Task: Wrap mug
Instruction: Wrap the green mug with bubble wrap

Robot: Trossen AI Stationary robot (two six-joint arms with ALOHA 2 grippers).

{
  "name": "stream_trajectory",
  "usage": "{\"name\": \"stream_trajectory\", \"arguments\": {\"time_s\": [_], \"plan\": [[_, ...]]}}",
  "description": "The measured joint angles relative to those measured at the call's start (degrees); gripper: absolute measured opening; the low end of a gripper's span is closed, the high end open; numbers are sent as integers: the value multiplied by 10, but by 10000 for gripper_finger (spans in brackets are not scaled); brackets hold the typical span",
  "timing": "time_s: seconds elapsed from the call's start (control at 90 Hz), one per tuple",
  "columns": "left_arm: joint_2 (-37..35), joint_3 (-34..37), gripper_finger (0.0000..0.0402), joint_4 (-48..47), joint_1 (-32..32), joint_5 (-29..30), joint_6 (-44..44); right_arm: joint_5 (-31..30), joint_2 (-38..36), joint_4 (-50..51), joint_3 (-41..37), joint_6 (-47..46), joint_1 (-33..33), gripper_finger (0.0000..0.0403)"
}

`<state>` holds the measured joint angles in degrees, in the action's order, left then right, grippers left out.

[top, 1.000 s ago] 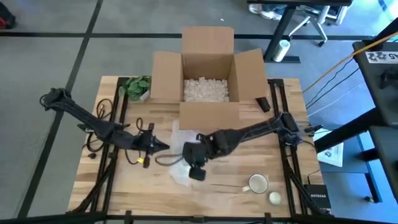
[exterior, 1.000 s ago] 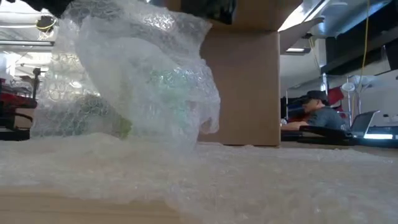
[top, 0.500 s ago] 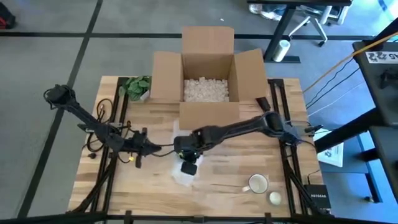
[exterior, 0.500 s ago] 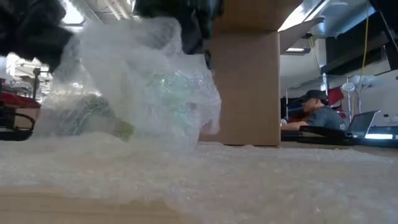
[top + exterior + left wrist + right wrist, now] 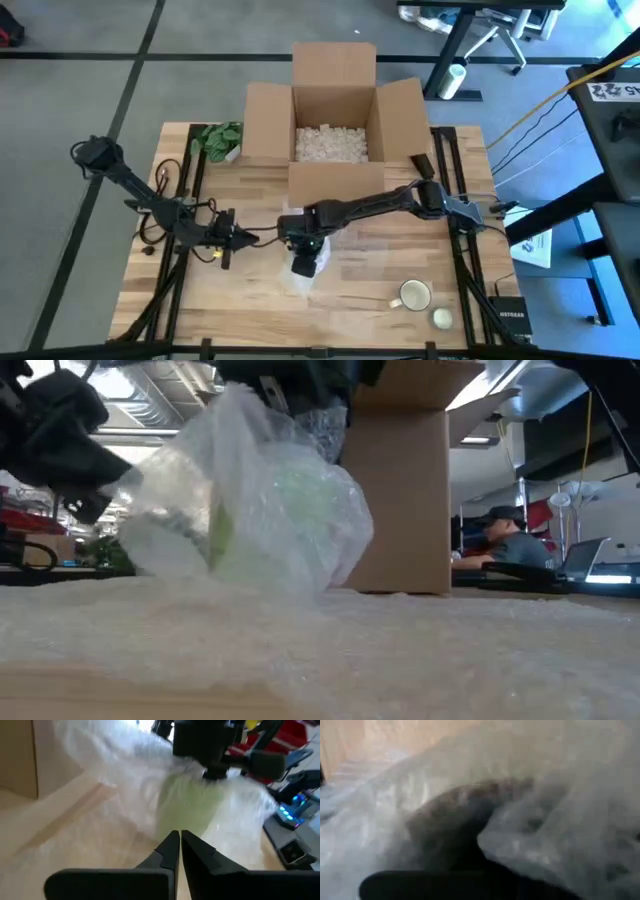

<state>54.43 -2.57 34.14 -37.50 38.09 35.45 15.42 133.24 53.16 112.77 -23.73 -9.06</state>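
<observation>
1. Over the last second your right tool [image 5: 303, 262] has moved only slightly near the table's middle, close in front of the left tool [image 5: 237, 238], carrying the clear bubble-wrap sheet [image 5: 250, 510] with it.
2. In the low view the wrap has closed from a loose raised billow into a tighter bundle, with a pale green shape, which I judge to be the mug [image 5: 300, 510], showing through it. That suggests the fold-over is largely made and the bundle now needs tucking or securing.
3. The right tool's own camera sees only wrap pressed against it, so I cannot tell whether that tool is clenched or released.
4. Your left tool is clenched, its two fingers together with nothing between them. It has pulled back slightly and points at the bundle just ahead of its tips, without touching it.
5. The wrapped mug sits directly under the right tool, on the light wooden table [image 5: 180, 290], with more wrap spread flat beneath it.
6. Beyond the right tool stands the open brown cardboard box [image 5: 335, 120] holding white packing peanuts. A green leafy plant [image 5: 218, 140] sits beside the box's left flap.
7. A white ceramic cup [image 5: 413, 295] and a small pale round object [image 5: 441, 318] lie well apart, on the right arm's side.
8. Nothing stands between the left tool and the bundle; only loose wrap could snag.
</observation>
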Motion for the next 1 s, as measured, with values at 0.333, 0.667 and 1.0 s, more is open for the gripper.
{"name": "stream_trajectory", "arguments": {"time_s": [0.333,0.667,1.0], "plan": [[146,-57,0,29,1,-15,27,-17,7,100,78,17,-7,0],[308,-153,0,22,17,-67,-59,-7,10,72,78,30,-23,0],[388,-220,0,27,62,-89,-114,21,10,65,78,25,-28,0]]}}
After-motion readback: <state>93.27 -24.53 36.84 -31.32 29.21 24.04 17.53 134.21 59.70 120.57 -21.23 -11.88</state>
